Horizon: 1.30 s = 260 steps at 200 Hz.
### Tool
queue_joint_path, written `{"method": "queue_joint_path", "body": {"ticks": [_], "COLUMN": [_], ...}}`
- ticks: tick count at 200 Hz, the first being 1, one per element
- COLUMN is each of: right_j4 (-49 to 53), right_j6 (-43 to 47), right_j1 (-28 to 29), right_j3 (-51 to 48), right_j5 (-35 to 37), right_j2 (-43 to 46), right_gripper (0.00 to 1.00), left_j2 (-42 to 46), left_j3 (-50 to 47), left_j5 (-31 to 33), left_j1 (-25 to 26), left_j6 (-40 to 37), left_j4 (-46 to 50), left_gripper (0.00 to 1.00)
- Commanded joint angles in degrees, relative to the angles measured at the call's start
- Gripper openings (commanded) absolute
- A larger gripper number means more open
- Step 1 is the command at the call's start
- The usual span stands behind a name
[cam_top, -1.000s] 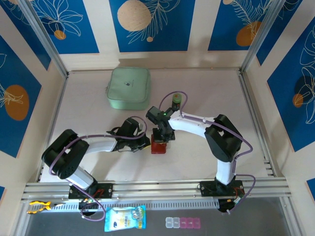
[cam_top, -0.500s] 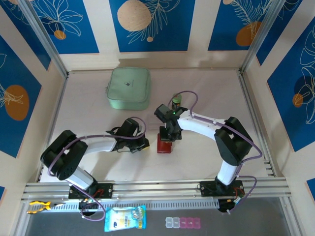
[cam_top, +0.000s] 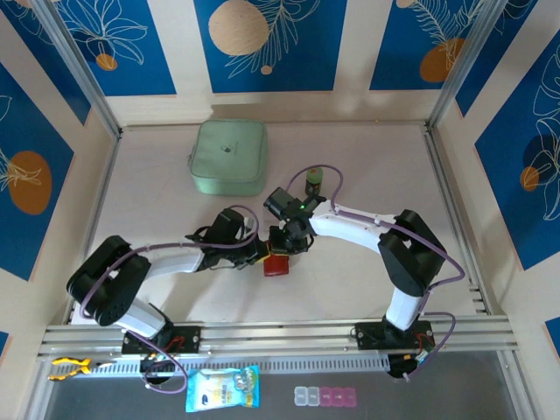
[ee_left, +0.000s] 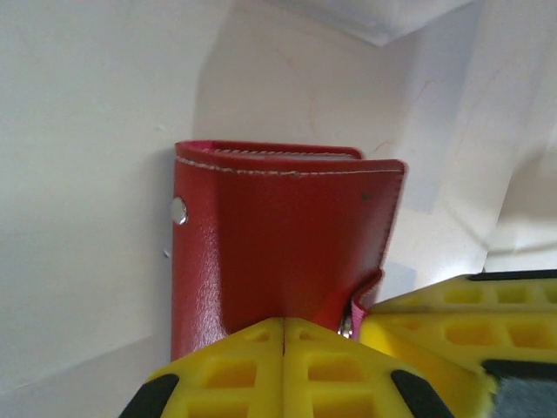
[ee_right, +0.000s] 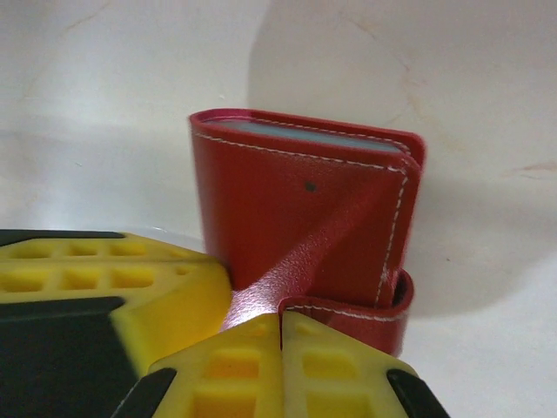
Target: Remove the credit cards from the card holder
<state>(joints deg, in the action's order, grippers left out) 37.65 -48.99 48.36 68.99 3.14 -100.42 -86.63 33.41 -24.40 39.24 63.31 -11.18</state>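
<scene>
Table — card holder in right pincer

- Left gripper and right gripper crowded the card holder from its left and far sides; its near and right sides stood open.
- A mint-green case blocked the far-left table.

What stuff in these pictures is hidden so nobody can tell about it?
1. The credit cards: in both wrist views, shut inside the closed red card holder; number and colours unknown.
2. The card holder's near edge: left wrist view, behind the shut left tool; right wrist view, behind the shut right tool. Whether either pinches it is unclear.
3. The card holder in the top view: too small, partly under both tools.
</scene>
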Motion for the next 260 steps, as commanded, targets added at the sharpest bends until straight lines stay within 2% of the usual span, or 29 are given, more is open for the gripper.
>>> {"method": "queue_joint_path", "body": {"ticks": [1,49,124,186,204,225,260], "right_j4": [-1.43,-2.75,1.58,2.34,2.17,1.83,1.12], "right_j6": [-1.45,-1.57,0.11,1.98,1.98,1.9,1.89], "right_j1": [-0.38,-0.81,-3.45,-7.05,-6.94,-6.57,-6.37], "right_j3": [0.13,-1.64,-4.84,-8.92,-9.04,-9.31,-9.48], "right_j5": [-2.94,-3.97,0.99,0.39,0.04,0.08,-0.14], "right_j2": [-0.63,-0.8,5.42,8.6,8.23,7.71,6.48], "right_gripper": [0.0,0.0,0.0,0.0,0.12,0.21,0.27], "left_j2": [-2.23,-5.52,-6.38,-6.59,-5.69,-4.77,-4.51], "left_j3": [-1.23,-2.98,-5.13,-4.78,-3.95,-3.35,-2.93], "left_j5": [-1.81,-2.8,0.24,-0.55,-0.82,-0.93,-1.54], "left_j1": [0.1,0.09,0.04,0.03,0.0,0.04,0.0], "left_j6": [1.68,4.15,1.51,1.65,1.49,1.2,1.3], "left_j4": [-4.03,-9.97,-4.5,-5.54,-4.72,-3.77,-3.76], "left_gripper": [0.0,0.0,0.0,0.0,0.0,0.0,0.02]}}
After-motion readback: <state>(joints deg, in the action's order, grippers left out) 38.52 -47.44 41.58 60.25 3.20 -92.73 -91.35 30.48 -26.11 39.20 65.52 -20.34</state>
